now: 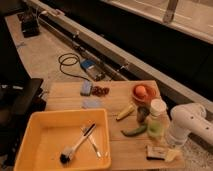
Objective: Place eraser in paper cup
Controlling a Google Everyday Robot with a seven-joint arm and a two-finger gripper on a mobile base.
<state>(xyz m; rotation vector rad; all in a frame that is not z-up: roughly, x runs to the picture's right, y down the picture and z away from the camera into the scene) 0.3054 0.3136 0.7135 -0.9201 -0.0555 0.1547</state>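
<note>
- The eraser (pixel 156 152) lies flat on the wooden counter (pixel 120 150) near its front right corner — pale face up, with a dark edge showing.
- The claw (pixel 171 154) is low at that same corner, just right of the eraser. I cannot tell whether it touches the eraser, but it is partly open.
- The white arm (pixel 192 122) reaches in from the right edge and bends down toward the claw.
- The paper cup (pixel 158 106) stands upright behind the eraser, toward the right side of the counter, and the two are apart.
- A pale green cup (pixel 154 128) stands between the paper cup and the eraser, directly in front of the paper cup.
- Left of the paper cup are a small dark cylinder (pixel 142 114), a yellow piece (pixel 125 112) and a green pepper (pixel 134 131).
- An orange bowl (pixel 145 95) holding a round orange fruit sits at the back right.
- A blue-grey pad (pixel 86 88) and a pale cloth square (pixel 91 103) lie at the back left.
- A yellow bin (pixel 35 135) fills the front left — a brush (pixel 76 146) lies inside it.
</note>
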